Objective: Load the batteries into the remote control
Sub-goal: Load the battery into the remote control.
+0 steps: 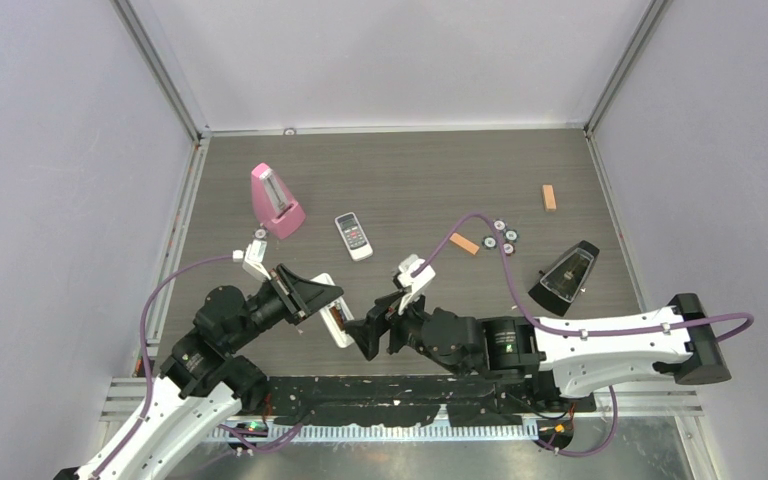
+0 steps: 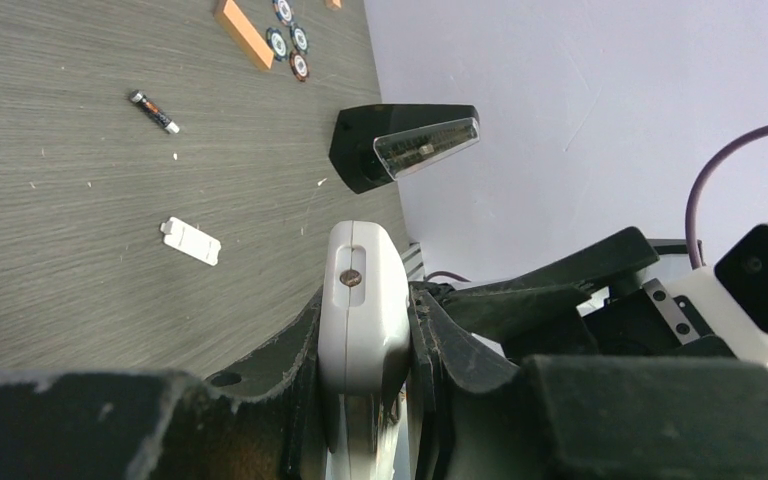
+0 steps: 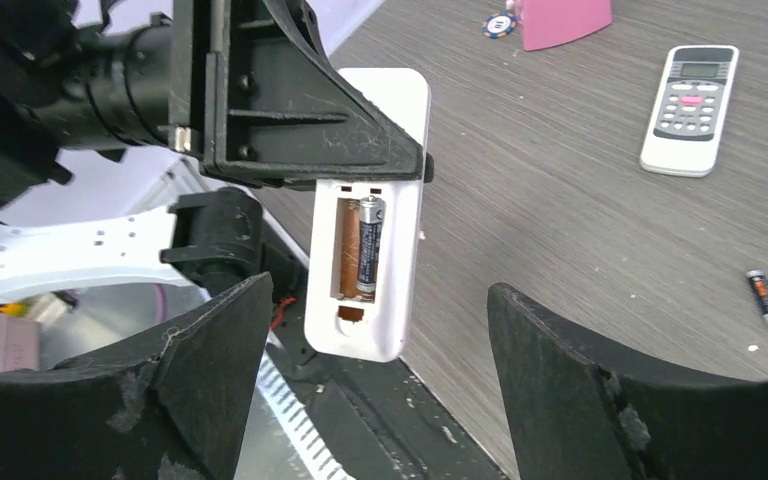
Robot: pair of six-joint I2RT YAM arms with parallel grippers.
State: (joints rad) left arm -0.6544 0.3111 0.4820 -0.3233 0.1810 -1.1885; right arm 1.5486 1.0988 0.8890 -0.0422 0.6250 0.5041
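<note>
Near the table (image 3: 580,200) front edge, left jaws clamp the remote control (image 3: 405,220), bay presented to the right jaws for loading. One battery (image 3: 369,245) sits seated; the neighbouring slot looks empty. The right jaws gape wide, holding nothing. Spare battery (image 3: 764,299) lies at 3 o'clock

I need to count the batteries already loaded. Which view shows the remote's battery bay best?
Right wrist view: the remote control turns its open battery bay toward it, half filled by one battery. Left wrist view shows only the remote's end edge; top view shows it small, partly behind the left claw.
</note>
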